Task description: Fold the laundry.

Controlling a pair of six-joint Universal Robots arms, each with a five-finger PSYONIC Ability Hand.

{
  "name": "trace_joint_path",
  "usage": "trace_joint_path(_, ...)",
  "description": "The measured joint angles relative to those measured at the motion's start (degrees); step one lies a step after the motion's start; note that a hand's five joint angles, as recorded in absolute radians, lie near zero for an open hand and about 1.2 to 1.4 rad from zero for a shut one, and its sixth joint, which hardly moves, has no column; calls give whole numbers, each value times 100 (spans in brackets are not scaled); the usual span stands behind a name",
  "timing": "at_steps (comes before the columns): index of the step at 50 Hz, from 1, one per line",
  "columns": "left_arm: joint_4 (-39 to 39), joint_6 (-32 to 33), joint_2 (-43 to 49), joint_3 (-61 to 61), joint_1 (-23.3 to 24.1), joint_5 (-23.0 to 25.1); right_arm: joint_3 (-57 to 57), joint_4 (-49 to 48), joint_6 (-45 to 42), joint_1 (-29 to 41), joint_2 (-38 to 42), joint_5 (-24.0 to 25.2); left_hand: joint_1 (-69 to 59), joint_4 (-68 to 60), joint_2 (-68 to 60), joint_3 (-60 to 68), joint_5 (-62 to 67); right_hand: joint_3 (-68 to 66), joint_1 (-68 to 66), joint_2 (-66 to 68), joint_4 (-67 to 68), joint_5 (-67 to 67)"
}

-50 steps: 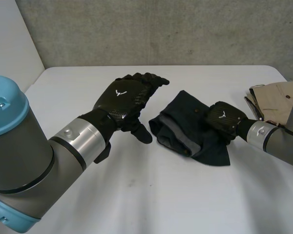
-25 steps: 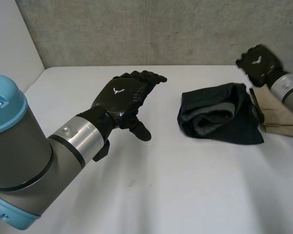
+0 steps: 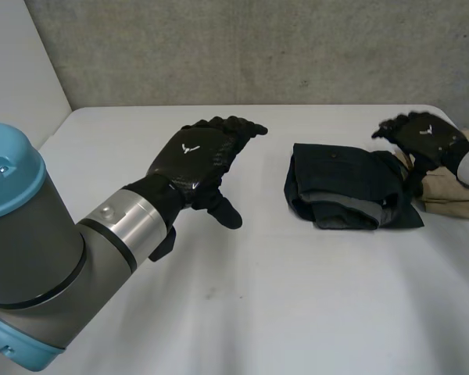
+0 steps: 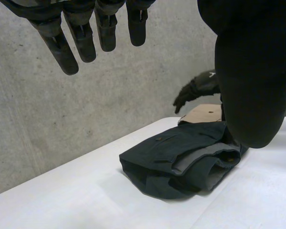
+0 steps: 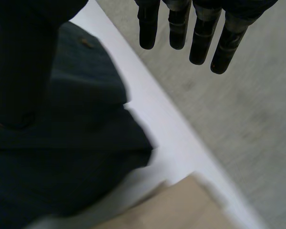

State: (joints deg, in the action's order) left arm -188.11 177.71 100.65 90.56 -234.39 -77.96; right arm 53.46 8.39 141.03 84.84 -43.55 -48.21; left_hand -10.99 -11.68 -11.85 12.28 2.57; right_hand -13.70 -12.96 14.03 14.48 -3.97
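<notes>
The folded dark garment [image 3: 348, 186], slid along the tabletop [image 3: 297, 297] to just beside the beige pile [image 3: 453, 191], is being left released, with the right hand [image 3: 422, 139] over its far edge and the left hand [image 3: 199, 156] well apart, both being held with fingers [image 5: 178, 28] straight and holding nothing, but this piece is not done yet.

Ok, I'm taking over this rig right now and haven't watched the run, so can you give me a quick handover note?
Left hand: open, empty, raised over the bare table to the left of the clothes.
Right hand: open, empty, above where the dark garment meets the beige garment.
Done so far: the dark garment lies folded in a loose bundle with grey lining showing. The beige garment lies folded at the table's right edge.
Left: probably neaten the dark bundle and square it up beside the beige one.
</notes>
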Motion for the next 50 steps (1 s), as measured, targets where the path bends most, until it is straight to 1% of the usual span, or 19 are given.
trace_joint_path(2, -5, 0, 0, 10, 2, 0, 3, 193, 185, -5, 7, -85, 0, 0, 0, 0, 0, 0, 0, 0, 0, 0)
trace_joint_path(3, -18, 0, 2, 24, 5, 0, 35, 515, 628, -11, 3, -301, 0, 0, 0, 0, 0, 0, 0, 0, 0, 0)
trace_joint_path(4, -19, 0, 3, 26, 6, 0, 46, 567, 722, -11, 0, -347, 0, 0, 0, 0, 0, 0, 0, 0, 0, 0)
trace_joint_path(5, -29, 0, 6, 36, 9, 0, 118, 731, 1107, -5, -25, -533, 0, 0, 0, 0, 0, 0, 0, 0, 0, 0)
trace_joint_path(8, -43, 0, 12, 49, 14, -2, 353, 832, 1777, 35, -147, -849, 0, 0, 0, 0, 0, 0, 0, 0, 0, 0)
trace_joint_path(12, -48, 0, 8, 72, 16, -6, 785, 613, 2297, 124, -471, -1111, 0, 0, 0, 0, 0, 0, 0, 0, 1, 0)
trace_joint_path(15, -50, 0, -5, 95, 15, -9, 1058, 399, 2449, 162, -708, -1217, 0, 0, 0, 0, 0, 0, 0, 0, 0, 0)
trace_joint_path(18, -62, -1, -37, 128, 12, -18, 1559, 13, 2579, 202, -1108, -1455, 0, 0, 0, 0, 0, 0, 0, 0, 0, 0)
trace_joint_path(22, -79, -8, -59, 150, 9, -23, 1894, -218, 2667, 217, -1319, -1669, 0, 0, 0, 0, 0, 0, 0, 0, 0, 0)
trace_joint_path(23, -88, -22, -66, 165, 8, -25, 2182, -394, 2777, 224, -1471, -1860, 0, 0, 0, 0, 0, 0, 0, 0, 0, 0)
trace_joint_path(25, -101, -56, -70, 186, 8, -26, 2472, -558, 2886, 238, -1630, -2027, 0, 0, 0, 0, 0, 0, 0, 0, 0, 0)
trace_joint_path(28, -125, -116, -68, 212, 9, -32, 2766, -738, 2971, 286, -1823, -2143, 0, 0, 0, 0, 0, 0, 0, 0, 0, 0)
trace_joint_path(33, -170, -193, -59, 235, 12, -157, 2941, -940, 2852, 580, -2053, -2145, 0, 0, 0, 0, 0, 0, 0, 0, 0, 0)
trace_joint_path(40, -403, -210, -67, 310, 11, -700, 2807, -1101, 2064, 1498, -2042, -2237, 0, 0, 0, 0, 0, 0, 0, 0, 0, 0)
trace_joint_path(41, -496, -206, -73, 348, 9, -828, 2744, -1146, 1869, 1714, -1992, -2306, 0, 0, 0, 0, 0, 0, 0, 0, 1, 0)
trace_joint_path(46, -733, -202, -93, 454, 1, -1043, 2374, -1272, 1379, 2420, -1648, -2692, 0, 0, 0, 0, 0, 0, 0, 0, 0, 0)
trace_joint_path(48, -746, -203, -94, 460, 0, -1050, 2335, -1277, 1358, 2471, -1607, -2733, 0, 0, 0, 0, 0, 0, 0, 0, 0, 0)
trace_joint_path(49, -807, -208, -100, 493, -5, -1077, 2042, -1302, 1258, 2784, -1272, -3028, 0, 0, 0, 0, 0, 0, 0, 0, 0, 0)
trace_joint_path(50, -819, -211, -102, 500, -6, -1080, 1950, -1305, 1243, 2871, -1160, -3135, 0, 0, 0, 0, 0, 0, 0, 0, 0, 0)
